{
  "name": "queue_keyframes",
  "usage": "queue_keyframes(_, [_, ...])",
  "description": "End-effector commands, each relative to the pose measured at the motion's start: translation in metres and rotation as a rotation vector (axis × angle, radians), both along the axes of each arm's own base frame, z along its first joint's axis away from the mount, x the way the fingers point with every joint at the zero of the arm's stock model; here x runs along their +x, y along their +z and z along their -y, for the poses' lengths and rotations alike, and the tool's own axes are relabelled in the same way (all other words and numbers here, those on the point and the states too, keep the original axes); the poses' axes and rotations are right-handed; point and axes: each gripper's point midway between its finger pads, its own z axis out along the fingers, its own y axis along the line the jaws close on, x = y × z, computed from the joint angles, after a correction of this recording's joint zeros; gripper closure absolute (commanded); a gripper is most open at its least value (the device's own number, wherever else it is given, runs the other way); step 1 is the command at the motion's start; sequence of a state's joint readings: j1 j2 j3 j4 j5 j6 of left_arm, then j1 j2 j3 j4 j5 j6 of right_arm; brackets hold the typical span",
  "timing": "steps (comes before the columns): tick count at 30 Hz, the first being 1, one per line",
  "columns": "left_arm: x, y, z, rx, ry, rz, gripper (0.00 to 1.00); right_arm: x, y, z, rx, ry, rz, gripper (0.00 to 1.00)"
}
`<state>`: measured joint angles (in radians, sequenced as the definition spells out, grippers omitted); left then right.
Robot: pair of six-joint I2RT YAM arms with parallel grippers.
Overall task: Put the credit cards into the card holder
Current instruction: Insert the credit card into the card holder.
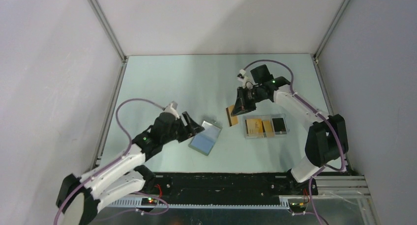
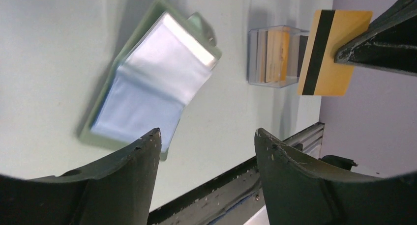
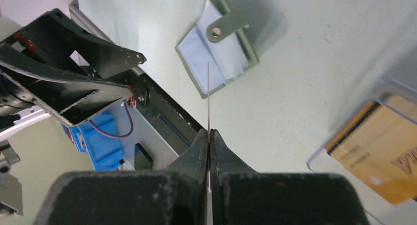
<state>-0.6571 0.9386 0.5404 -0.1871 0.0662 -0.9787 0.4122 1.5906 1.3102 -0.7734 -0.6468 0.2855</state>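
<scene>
Near the front edge of the pale green worktop [image 1: 167, 77], the left end effector [image 1: 194, 126] hovers with its fingers apart and nothing between them, just beside the card holder [image 1: 205, 138]. The grey-green card holder lies open on the worktop with its bluish-grey sleeves facing up and its snap tab [image 3: 219, 31] flipped out at one end. In the left wrist view one of its corners is hidden behind a dark finger [image 2: 123, 181].

Farther right sits a clear plastic tray [image 1: 289, 131] holding orange-gold credit cards [image 1: 254, 127] and one black-faced card [image 1: 279, 125]. How many are stacked there cannot be made out, and the right wrist view cuts the tray off at the frame edge.

Beyond, between tray and card holder, the right end effector [image 1: 242, 106] is clamped on a single orange-gold card [image 1: 231, 117], held off the worktop. The left wrist view shows its black magnetic stripe [image 2: 312, 53]. The right wrist camera sees the card only edge-on, a thin line rising from the pressed-together fingers. Print on the cards is too blurred to read.
</scene>
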Motion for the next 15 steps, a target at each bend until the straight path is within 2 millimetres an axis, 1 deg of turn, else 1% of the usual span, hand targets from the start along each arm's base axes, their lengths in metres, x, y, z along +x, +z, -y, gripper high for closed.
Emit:
queue_keyframes(1, [-0.016, -0.009, -0.022, -0.072, 0.1, -0.042, 0.26, 0.007, 0.008, -0.033, 0.087, 0.08, 0.028, 1.0])
queue_keyframes(3, [-0.024, -0.023, -0.03, -0.063, 0.119, -0.081, 0.28, 0.002, 0.003, -0.042, 0.101, 0.108, 0.009, 1.0])
queue_keyframes(4, [-0.027, -0.028, -0.032, -0.061, 0.121, -0.098, 0.29, 0.004, -0.001, -0.045, 0.097, 0.117, 0.02, 1.0])
queue_keyframes(5, [-0.031, -0.034, -0.034, -0.058, 0.126, -0.117, 0.3, 0.002, -0.002, -0.053, 0.103, 0.14, 0.038, 1.0])
queue_keyframes(7, [-0.034, -0.04, -0.035, -0.061, 0.135, -0.143, 0.3, 0.0, -0.004, -0.063, 0.108, 0.167, 0.051, 1.0])
queue_keyframes(8, [-0.034, -0.041, -0.036, -0.062, 0.143, -0.149, 0.31, -0.002, -0.008, -0.068, 0.1, 0.183, 0.051, 1.0])
queue_keyframes(9, [-0.033, -0.042, -0.037, -0.064, 0.155, -0.161, 0.29, -0.001, -0.011, -0.07, 0.086, 0.187, 0.05, 1.0])
queue_keyframes(10, [-0.032, -0.043, -0.039, -0.066, 0.17, -0.171, 0.2, -0.003, -0.015, -0.073, 0.077, 0.203, 0.054, 1.0])
queue_keyframes(11, [-0.032, -0.045, -0.041, -0.07, 0.184, -0.191, 0.05, -0.002, -0.018, -0.076, 0.063, 0.211, 0.049, 1.0])
queue_keyframes(13, [-0.031, -0.049, -0.045, -0.07, 0.224, -0.223, 0.01, -0.005, -0.022, -0.081, 0.059, 0.24, 0.057, 1.0])
queue_keyframes(15, [-0.033, -0.055, -0.05, -0.081, 0.253, -0.269, 0.0, -0.009, -0.024, -0.087, 0.059, 0.267, 0.067, 1.0])
